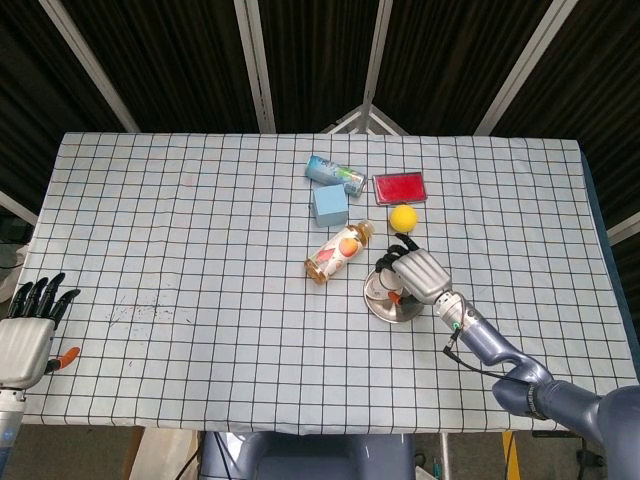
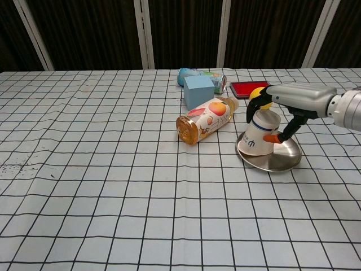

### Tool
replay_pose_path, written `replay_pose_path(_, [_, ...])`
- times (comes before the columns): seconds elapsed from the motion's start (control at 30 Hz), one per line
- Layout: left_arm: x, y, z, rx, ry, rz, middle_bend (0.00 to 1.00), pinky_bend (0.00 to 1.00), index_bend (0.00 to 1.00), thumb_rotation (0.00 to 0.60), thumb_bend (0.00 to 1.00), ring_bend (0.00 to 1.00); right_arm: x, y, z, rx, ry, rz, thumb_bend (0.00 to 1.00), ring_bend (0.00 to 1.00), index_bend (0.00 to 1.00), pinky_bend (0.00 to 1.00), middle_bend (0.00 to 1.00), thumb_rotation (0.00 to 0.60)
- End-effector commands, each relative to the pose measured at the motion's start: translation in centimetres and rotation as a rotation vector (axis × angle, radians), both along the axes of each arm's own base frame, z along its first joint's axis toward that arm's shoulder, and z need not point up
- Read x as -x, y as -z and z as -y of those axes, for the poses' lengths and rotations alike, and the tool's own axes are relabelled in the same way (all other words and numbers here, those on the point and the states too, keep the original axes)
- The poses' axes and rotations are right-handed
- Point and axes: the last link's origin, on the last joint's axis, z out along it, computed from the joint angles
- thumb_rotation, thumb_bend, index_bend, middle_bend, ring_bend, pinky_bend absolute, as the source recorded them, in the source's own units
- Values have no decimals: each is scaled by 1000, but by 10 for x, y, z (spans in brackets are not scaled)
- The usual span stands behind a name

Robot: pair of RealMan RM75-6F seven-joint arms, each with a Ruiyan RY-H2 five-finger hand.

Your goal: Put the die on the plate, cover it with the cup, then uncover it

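Note:
A white paper cup point(image 2: 258, 134) with a blue band stands upside down and tilted on the left part of the silver plate point(image 2: 282, 160). My right hand point(image 2: 292, 99) grips it from above, fingers wrapped around its upper end. In the head view the same right hand point(image 1: 418, 272) leaves most of the cup in view over the plate point(image 1: 390, 309). No die shows in either view; whether it lies under the cup I cannot tell. My left hand point(image 1: 27, 331) hangs off the table's front left corner, fingers straight and apart, holding nothing.
A juice bottle point(image 2: 206, 119) lies on its side just left of the plate. Behind it are a blue block point(image 2: 198, 90), a lying can point(image 2: 202, 75), a red box point(image 2: 248, 88) and a yellow ball point(image 1: 403, 218) close behind my right hand.

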Motion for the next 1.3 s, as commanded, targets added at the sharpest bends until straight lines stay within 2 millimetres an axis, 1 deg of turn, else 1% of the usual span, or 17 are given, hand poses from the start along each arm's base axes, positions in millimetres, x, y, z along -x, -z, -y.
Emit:
replay_pose_path(0.03, [0,0,0,0,1,-2,0,23,173,600,256,0,2,0,5,16,5,8,347,220,552,39,406,600])
replay_pose_path(0.2, [0,1,-1,-2,-3,-3,0,23,176,600,256,0,7,-8,14,67,-4,6,348,221,552,39,406,600])
replay_pose_path(0.33, [-1,2,0,1,0,-6,0,23,177,600,256,0,13,-11,17,79,10,0,348,221,552,39,406,600])
replay_pose_path(0.63, [-1,4,-1,3,-4,-9,0,23,183,600,256,0,27,-13,11,57,17,-44,348,221,561,39,406,600])
replay_pose_path(0.8, [-1,4,-1,4,-2,-9,0,23,185,600,256,0,31,-15,7,51,9,-59,349,220,561,39,406,600])
replay_pose_path(0.97, [-1,4,-1,4,-3,-8,0,23,185,600,256,0,29,-19,1,33,-9,-61,355,220,569,39,406,600])
replay_pose_path(1.13, [-2,3,-1,-2,1,-8,0,23,186,600,256,0,21,-19,-9,-19,-20,-56,360,221,569,39,406,600])
replay_pose_path(1.3, [-2,3,0,-2,2,-3,0,23,187,600,256,0,14,-18,-14,-38,-34,-48,360,224,568,42,406,600])
